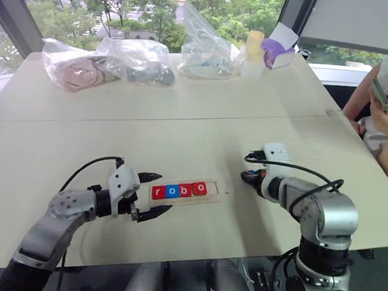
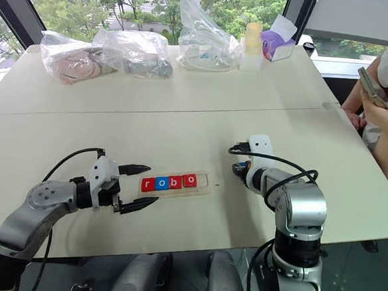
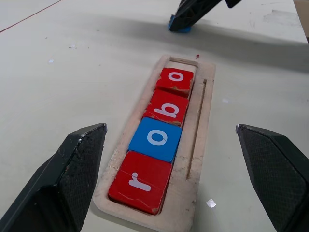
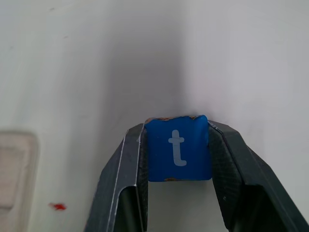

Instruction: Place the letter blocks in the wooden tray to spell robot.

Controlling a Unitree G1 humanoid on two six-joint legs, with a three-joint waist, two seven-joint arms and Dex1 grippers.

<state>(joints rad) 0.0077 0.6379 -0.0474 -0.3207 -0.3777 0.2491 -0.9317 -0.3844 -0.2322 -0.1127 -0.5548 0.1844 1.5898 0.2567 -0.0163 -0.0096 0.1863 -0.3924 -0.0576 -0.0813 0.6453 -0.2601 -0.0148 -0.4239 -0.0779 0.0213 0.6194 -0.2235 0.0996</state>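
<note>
While the wooden tray (image 1: 211,197) holds r, o, b, o, the right tool (image 4: 177,159) pinches the blue t block (image 4: 177,147); the left tool (image 1: 152,195) gapes wide.

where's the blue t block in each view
Left eye view: hidden behind the right gripper, right of the wooden tray.
Right eye view: also hidden at the right gripper, right of the tray.
Left wrist view: blue t block at the top, in the right gripper's tips, beyond the tray's empty end.
Right wrist view: centre, clamped between the fingers.
Shared landmark: the wooden tray.
</note>
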